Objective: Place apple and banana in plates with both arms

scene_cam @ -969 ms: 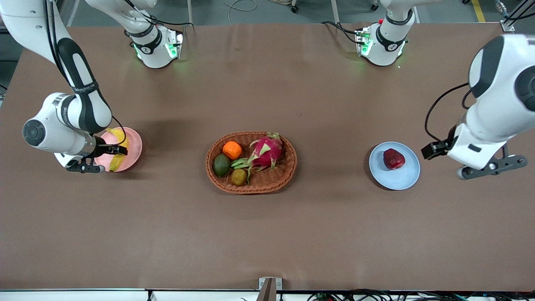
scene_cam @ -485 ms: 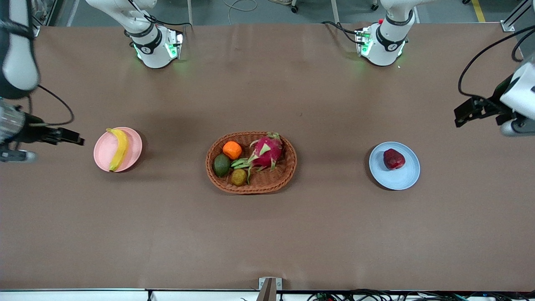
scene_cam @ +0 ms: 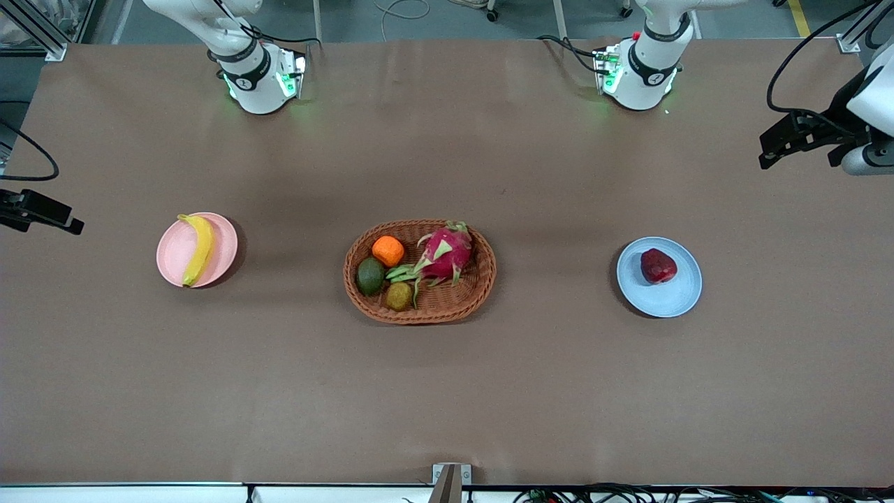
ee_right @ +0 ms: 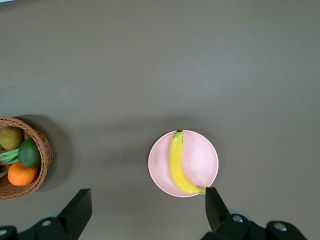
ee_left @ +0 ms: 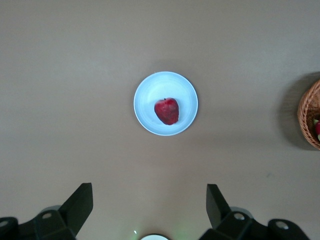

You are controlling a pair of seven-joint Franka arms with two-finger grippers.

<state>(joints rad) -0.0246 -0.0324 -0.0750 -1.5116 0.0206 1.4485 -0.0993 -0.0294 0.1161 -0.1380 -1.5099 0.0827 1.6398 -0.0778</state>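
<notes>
Wicker basket (ee_left: 311,116) half cut off at edge

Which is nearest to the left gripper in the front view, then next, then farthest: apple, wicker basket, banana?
From the left gripper, raised at the left arm's end of the table:
1. Apple, on the blue plate.
2. Wicker basket, mid-table.
3. Banana, on the pink plate, toward the right arm's end.

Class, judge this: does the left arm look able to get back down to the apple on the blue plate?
Probably yes: the left gripper hangs open, and the apple lies uncovered on the blue plate.
</notes>
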